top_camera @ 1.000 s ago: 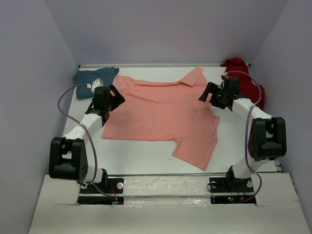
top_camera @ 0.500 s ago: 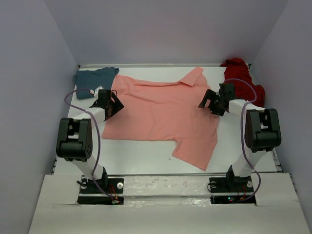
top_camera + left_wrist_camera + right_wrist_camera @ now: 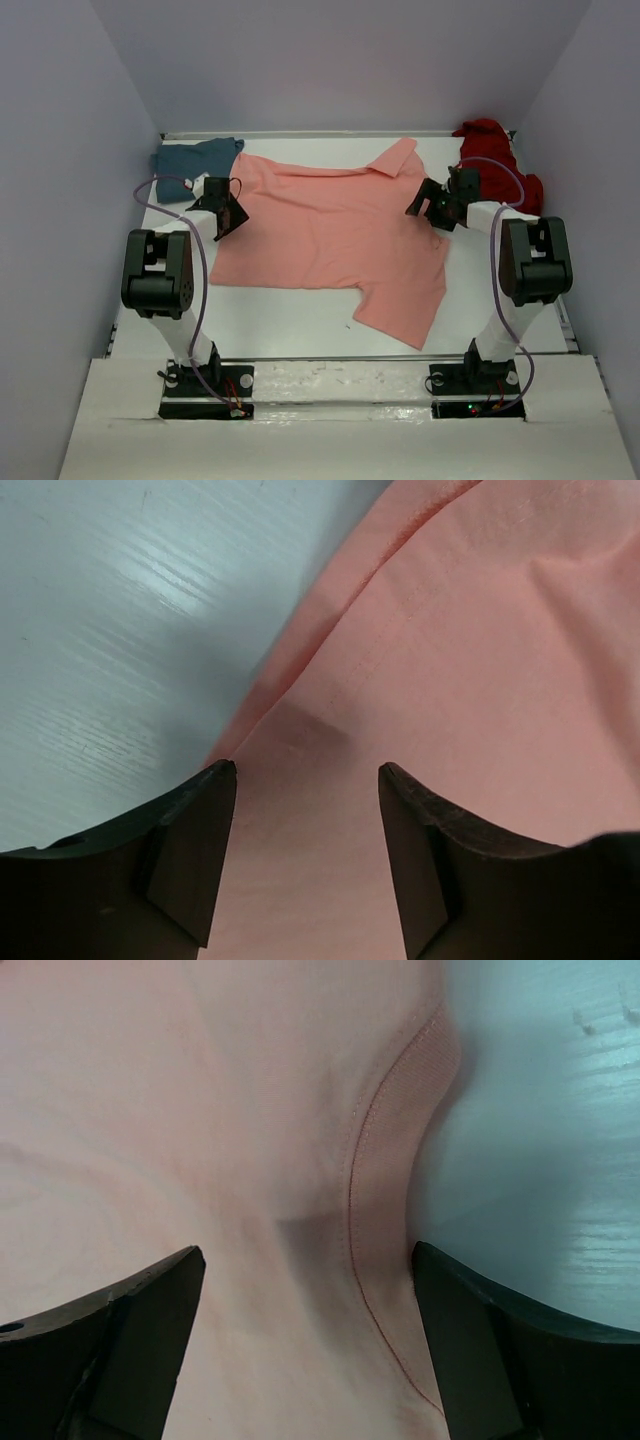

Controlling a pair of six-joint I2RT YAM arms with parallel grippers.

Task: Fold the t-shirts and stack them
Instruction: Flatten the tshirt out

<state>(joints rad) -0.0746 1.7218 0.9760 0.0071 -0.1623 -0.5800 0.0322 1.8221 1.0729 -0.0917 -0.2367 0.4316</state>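
Note:
The salmon-pink t-shirt [image 3: 330, 225] lies spread flat across the middle of the table. The teal t-shirt [image 3: 190, 158] lies folded at the back left. The dark red t-shirt [image 3: 495, 160] is bunched at the back right. My left gripper [image 3: 228, 215] is open, low over the pink shirt's left edge; the left wrist view shows pink cloth [image 3: 440, 660] between its spread jaws. My right gripper [image 3: 425, 205] is open, low over the shirt's right edge; the right wrist view shows the hemmed edge [image 3: 385, 1160] between its jaws.
The white table [image 3: 290, 320] is walled by pale panels on the left, right and back. A raised white ledge [image 3: 330, 375] with both arm bases runs along the near edge.
Both arms have lowered and reached forward, bringing the open grippers down onto the left and right edges of the pink shirt. The shirts have not moved.

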